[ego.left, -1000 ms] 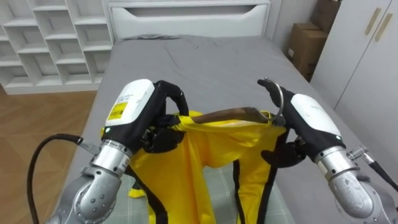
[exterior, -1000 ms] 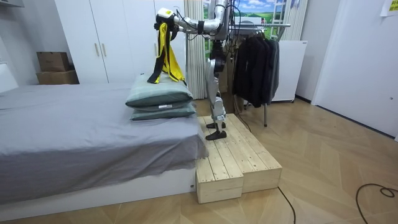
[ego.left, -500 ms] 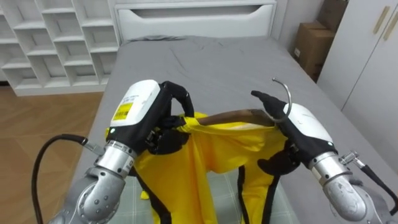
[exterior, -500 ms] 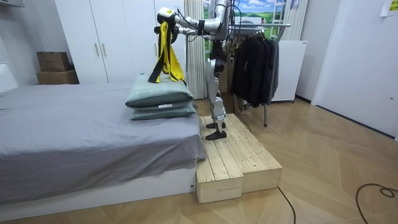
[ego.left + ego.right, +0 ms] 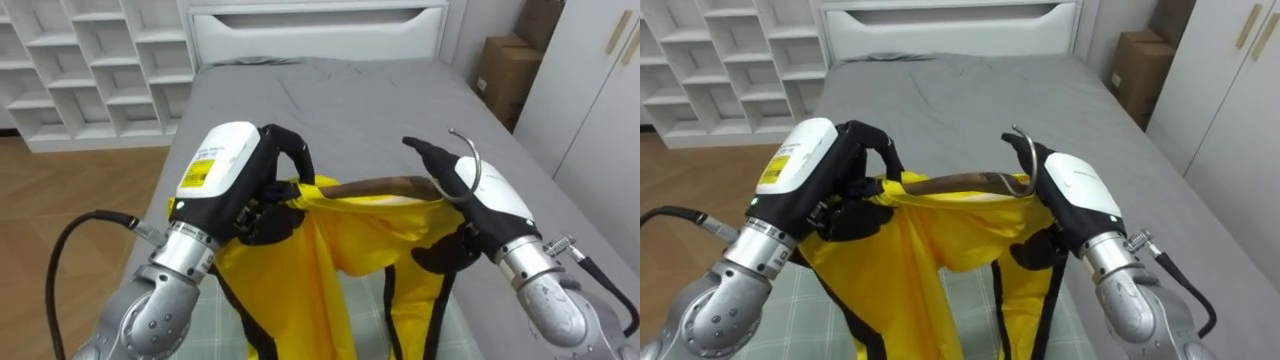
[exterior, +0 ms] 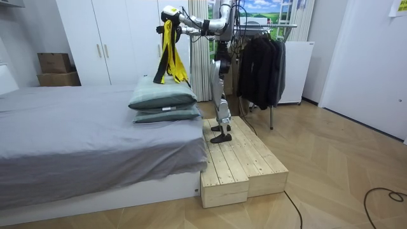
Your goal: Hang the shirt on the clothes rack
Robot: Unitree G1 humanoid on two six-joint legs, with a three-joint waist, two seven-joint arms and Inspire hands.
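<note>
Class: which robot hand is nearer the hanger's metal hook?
Right. The right hand sits right beside the hook; the left hand grips the yellow garment at the hanger's far end.

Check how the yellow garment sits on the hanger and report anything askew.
The yellow garment sits unevenly on the hanger: cloth is bunched in the left hand, while the wooden bar lies bare toward the right hand, which is open near the hook. The cloth hangs in twisted folds. Nothing looks torn.

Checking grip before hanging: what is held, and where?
The yellow, black-trimmed garment on a brown wooden hanger: the left hand grips its left shoulder end, the right hand is open by the metal hook.
</note>
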